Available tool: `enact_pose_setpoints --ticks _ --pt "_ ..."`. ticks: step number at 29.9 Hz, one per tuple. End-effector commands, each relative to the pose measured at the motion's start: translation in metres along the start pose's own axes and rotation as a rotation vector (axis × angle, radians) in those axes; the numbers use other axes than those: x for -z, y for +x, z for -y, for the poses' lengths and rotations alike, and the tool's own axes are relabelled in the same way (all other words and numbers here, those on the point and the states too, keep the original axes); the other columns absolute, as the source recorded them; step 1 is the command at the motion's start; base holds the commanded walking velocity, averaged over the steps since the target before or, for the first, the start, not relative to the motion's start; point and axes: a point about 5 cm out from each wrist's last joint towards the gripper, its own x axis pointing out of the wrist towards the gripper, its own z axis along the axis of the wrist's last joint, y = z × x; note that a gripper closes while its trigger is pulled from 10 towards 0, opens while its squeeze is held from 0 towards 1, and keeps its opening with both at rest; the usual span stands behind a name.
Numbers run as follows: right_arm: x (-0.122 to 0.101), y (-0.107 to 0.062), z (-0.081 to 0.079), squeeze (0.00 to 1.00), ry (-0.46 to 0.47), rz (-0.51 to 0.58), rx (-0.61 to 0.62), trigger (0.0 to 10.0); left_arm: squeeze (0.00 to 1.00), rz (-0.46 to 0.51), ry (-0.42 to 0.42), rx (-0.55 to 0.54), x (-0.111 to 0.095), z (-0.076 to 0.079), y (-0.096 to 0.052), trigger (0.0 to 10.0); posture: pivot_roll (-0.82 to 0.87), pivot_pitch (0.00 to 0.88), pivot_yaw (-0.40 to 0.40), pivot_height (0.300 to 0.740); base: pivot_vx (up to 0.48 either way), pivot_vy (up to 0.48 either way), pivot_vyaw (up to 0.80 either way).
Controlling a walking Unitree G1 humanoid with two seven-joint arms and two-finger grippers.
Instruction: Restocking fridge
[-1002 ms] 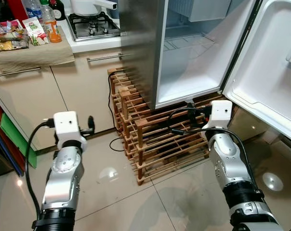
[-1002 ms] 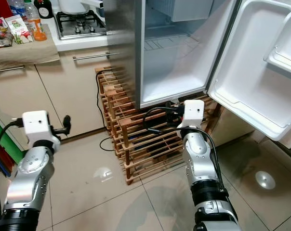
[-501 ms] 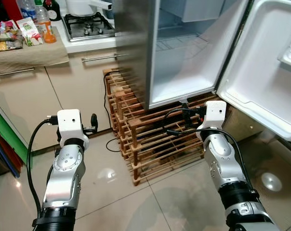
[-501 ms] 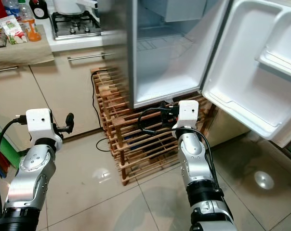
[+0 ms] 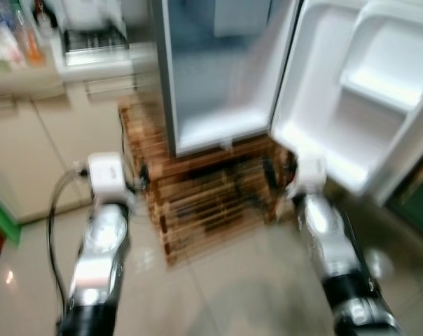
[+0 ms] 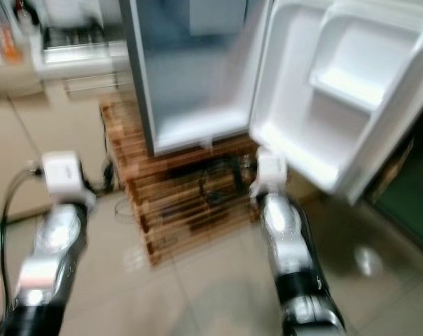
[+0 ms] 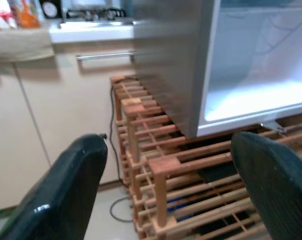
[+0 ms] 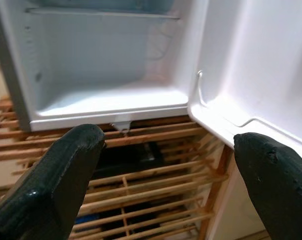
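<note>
The small fridge (image 5: 211, 91) stands open on a wooden rack (image 5: 204, 196); its white inside looks bare. Its door (image 5: 358, 91) swings out to the right, with a moulded shelf (image 5: 379, 84) in it. Both head views are blurred. My left gripper (image 7: 168, 145) is open and holds nothing; it points at the rack and the fridge's steel side (image 7: 176, 60). My right gripper (image 8: 168, 140) is open too, with nothing between its fingers, and faces the fridge's lower compartment (image 8: 111, 95) and the door's bottom edge (image 8: 216, 120). Both arms are raised in front of the rack, short of it.
A counter (image 5: 15, 77) at the far left carries bottles and packets (image 5: 12, 38), with a gas hob (image 5: 92, 38) beside them. Beige cabinets (image 5: 29, 147) run below it. A black cable (image 7: 112, 150) hangs beside the rack. Glossy tiled floor (image 5: 218, 280) lies before me.
The whole picture has slid left and blurred, so the camera has turned right. The fridge and door now sit more central. Both arms keep the same raised pose.
</note>
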Motion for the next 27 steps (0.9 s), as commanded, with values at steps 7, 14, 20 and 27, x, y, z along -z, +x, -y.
enact_pose_setpoints --ticks 7,14,20,27 --pt "-0.011 0.003 -0.017 0.0 0.038 0.05 -0.076 10.0 0.0 0.012 0.01 -0.016 -0.003 -0.008 0.0 10.0 -0.05 0.0 0.014 0.74 0.289 0.36 0.53" --pt "-0.006 0.0 -0.013 0.0 0.077 0.031 -0.065 10.0 0.0 0.0 0.034 -0.083 -0.003 -0.017 -0.002 10.0 -0.05 0.0 0.013 0.74 0.333 0.346 0.48" --pt "-0.003 -0.001 -0.012 0.0 0.095 0.015 -0.063 10.0 0.0 -0.008 0.043 -0.1 -0.001 -0.02 -0.005 10.0 -0.04 0.0 0.013 0.74 0.336 0.342 0.46" --pt "-0.003 0.003 -0.012 0.0 0.057 -0.006 -0.039 10.0 0.0 0.001 0.058 -0.098 -0.004 -0.021 -0.005 10.0 -0.03 0.0 0.012 0.74 0.385 0.284 0.2"
